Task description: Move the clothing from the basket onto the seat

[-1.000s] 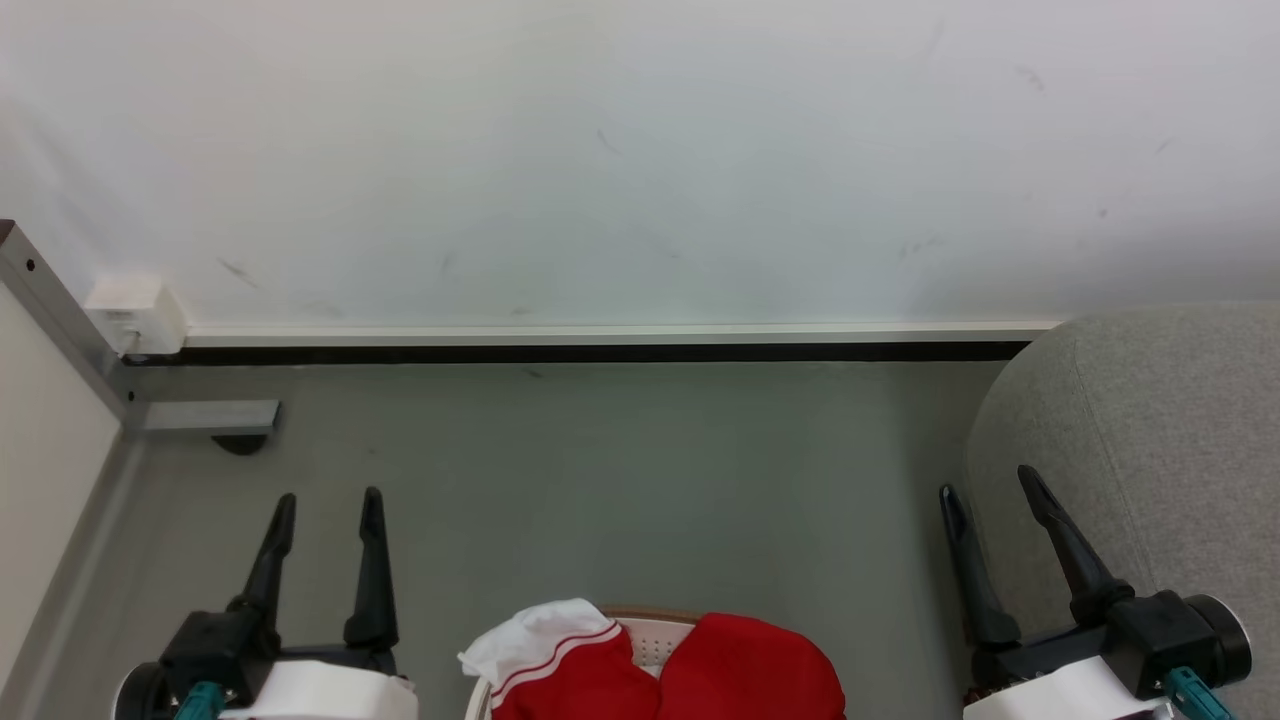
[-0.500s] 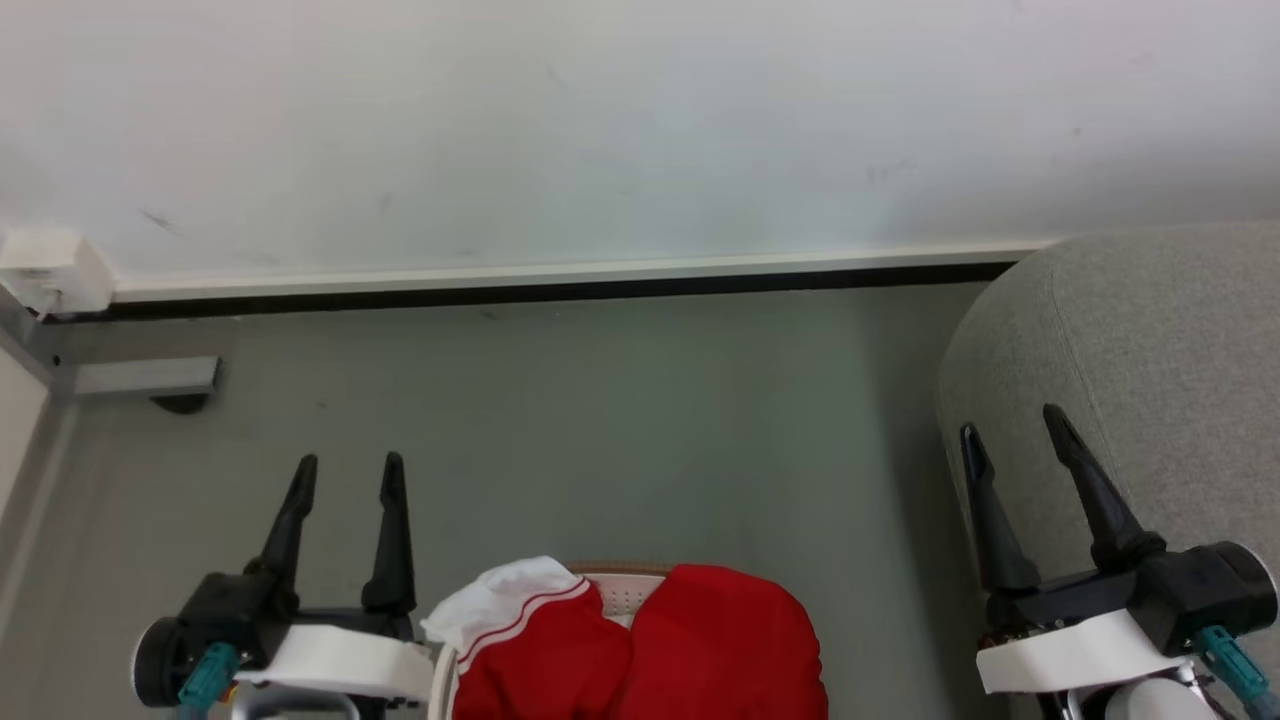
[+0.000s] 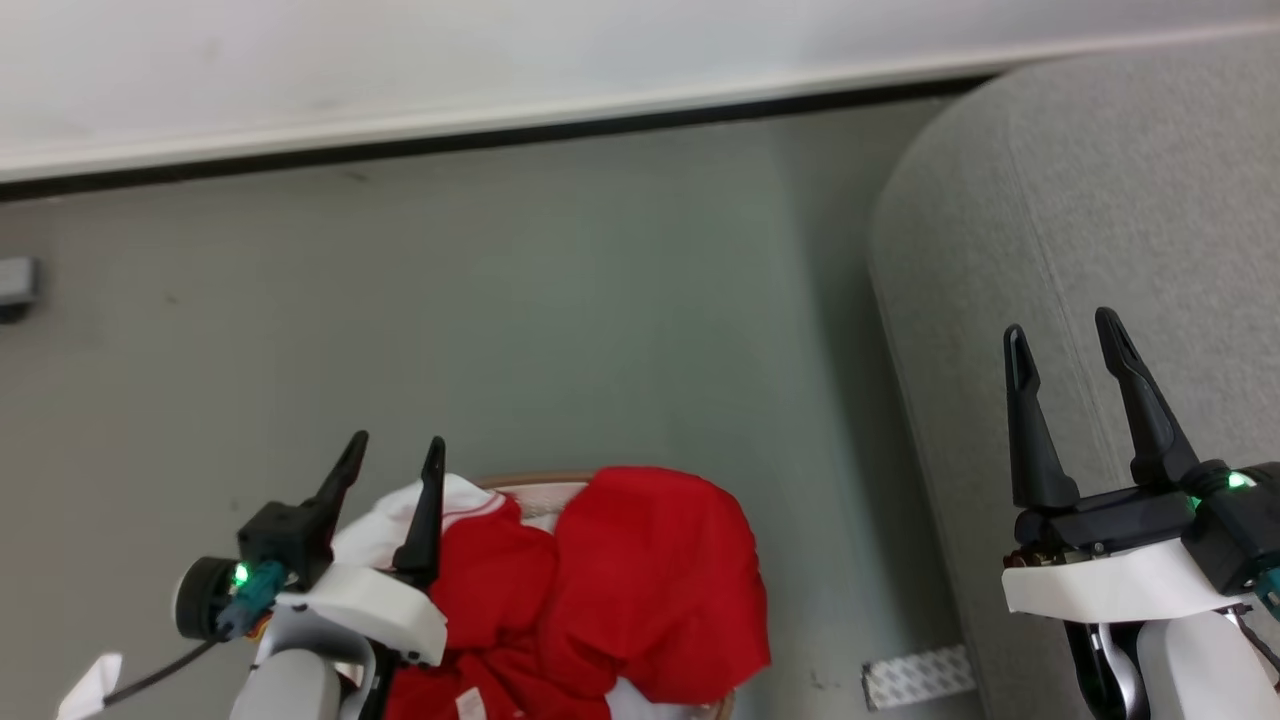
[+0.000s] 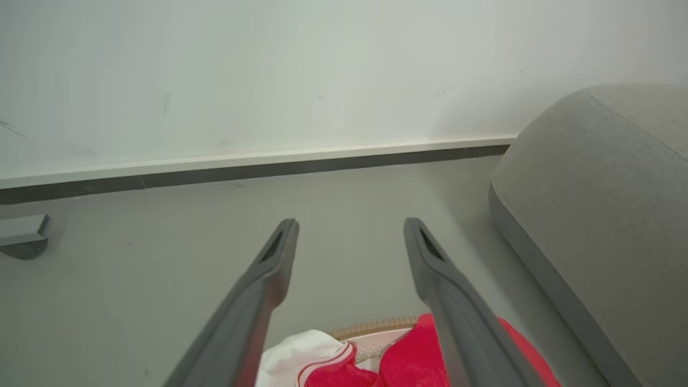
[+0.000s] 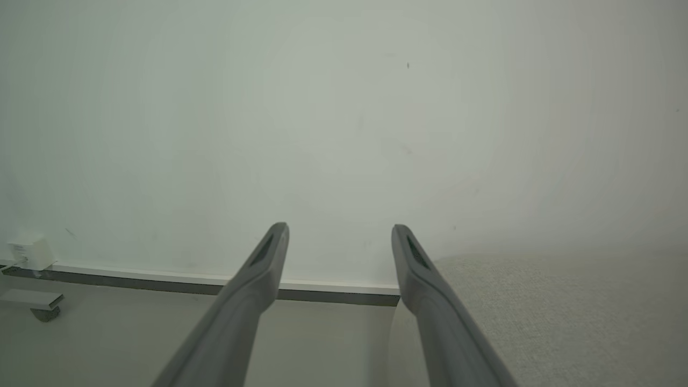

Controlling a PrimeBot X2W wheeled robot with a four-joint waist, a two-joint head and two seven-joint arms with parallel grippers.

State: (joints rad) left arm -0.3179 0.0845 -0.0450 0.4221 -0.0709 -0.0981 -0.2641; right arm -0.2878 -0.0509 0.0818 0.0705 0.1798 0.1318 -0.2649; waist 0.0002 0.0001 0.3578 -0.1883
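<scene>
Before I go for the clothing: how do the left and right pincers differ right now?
Left pincer hangs by the basket, one finger crossing the white collar of the clothing in the head view; right pincer shows against the seat, apart from the basket. Left pincer's fingers lean right there; right pincer's lean left. Shared: both open, both empty.

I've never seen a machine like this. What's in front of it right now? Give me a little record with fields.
clothing: red, heaped in the basket
basket: cream with a brown rim, standing on the grey floor
seat: large, grey, upholstered, to the basket's right
left claw: open, holding nothing, above the basket's left side
right claw: open, holding nothing, above the seat's edge
stage: clothing not yet picked up
</scene>
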